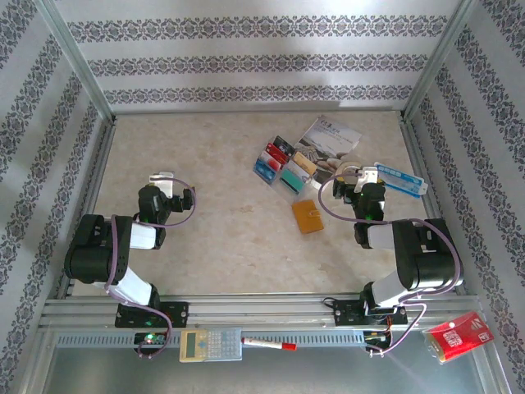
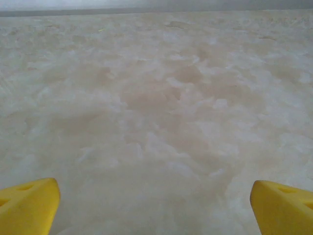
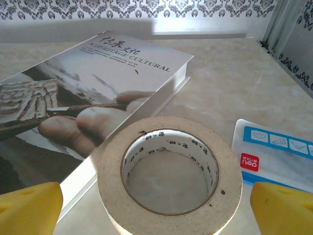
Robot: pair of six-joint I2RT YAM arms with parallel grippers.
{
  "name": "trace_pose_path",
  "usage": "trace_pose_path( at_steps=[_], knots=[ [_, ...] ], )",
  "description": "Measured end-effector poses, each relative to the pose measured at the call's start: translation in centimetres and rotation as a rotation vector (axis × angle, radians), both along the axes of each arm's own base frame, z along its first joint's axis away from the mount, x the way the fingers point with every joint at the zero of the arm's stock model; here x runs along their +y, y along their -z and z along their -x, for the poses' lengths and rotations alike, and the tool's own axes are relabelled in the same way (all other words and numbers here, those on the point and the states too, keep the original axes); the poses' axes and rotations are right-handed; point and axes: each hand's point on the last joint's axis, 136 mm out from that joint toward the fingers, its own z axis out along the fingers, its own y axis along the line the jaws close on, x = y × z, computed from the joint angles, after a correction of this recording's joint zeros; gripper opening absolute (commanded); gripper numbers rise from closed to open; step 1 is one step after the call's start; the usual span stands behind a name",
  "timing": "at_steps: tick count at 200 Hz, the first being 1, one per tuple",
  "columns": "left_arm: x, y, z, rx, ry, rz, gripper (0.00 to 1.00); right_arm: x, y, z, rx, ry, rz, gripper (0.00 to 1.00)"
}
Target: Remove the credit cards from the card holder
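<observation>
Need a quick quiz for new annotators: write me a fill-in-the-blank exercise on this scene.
1. The card holder is ___ in colour.
2. In the right wrist view, a roll of ___ lies between the brochure and the white-and-blue box.
3. The left gripper and the right gripper both have their jaws ___.

Missing words: orange; tape; open.
</observation>
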Motion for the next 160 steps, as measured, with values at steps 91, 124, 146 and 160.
trace_pose_path(
  at_steps=[91, 124, 146, 160],
  knots=[
    [0.0, 0.0, 0.0, 0.0, -0.002, -0.001, 1.0, 0.6, 0.0, 0.0, 0.0, -0.038, -0.004, 0.98],
    [0.6, 0.0, 0.0, 0.0, -0.034, -0.013, 1.0, 1.0, 0.0, 0.0, 0.002, -0.06, 0.0, 0.98],
    [0.8, 0.0, 0.0, 0.0, -0.044, -0.017, 1.0, 1.1, 0.0, 0.0, 0.002, -0.066, -0.002, 0.98],
    [0.9, -0.1, -0.1, -0.003, -0.047, -0.018, 1.0, 1.1, -0.1, -0.1, -0.001, -0.067, -0.003, 0.98]
  ],
)
